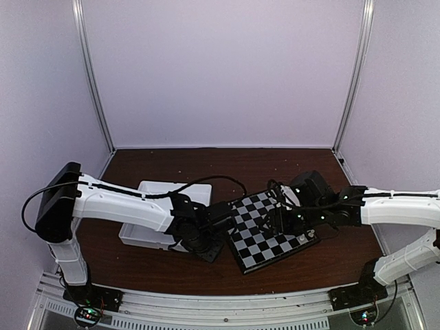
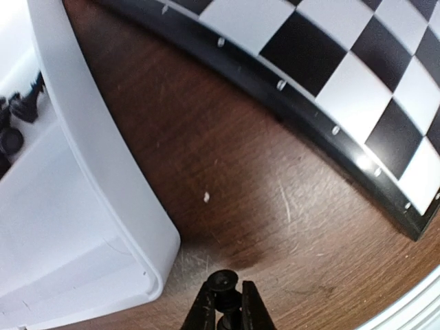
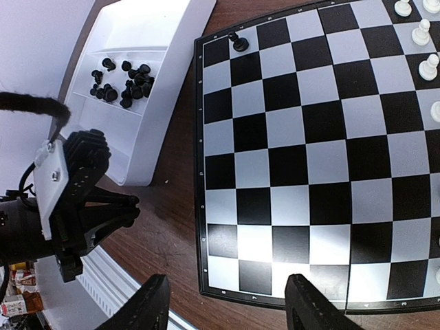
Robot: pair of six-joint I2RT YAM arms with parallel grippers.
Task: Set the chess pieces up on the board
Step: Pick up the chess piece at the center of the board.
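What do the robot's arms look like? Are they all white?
Not all white. The left arm and right arm have smooth white shells with black joints and black ends. Thin black cables run along them. The fingers are black. Tiny green lights glow at their bases.

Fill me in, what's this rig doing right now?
Left pincer is shut on a tiny black chess piece, above the table between the white tray and the board. Right pincer hangs open over the board's edge, holding nothing. One black piece stands on a square next to the corner one, a few white pieces along one side; the other black pieces lie in the tray.
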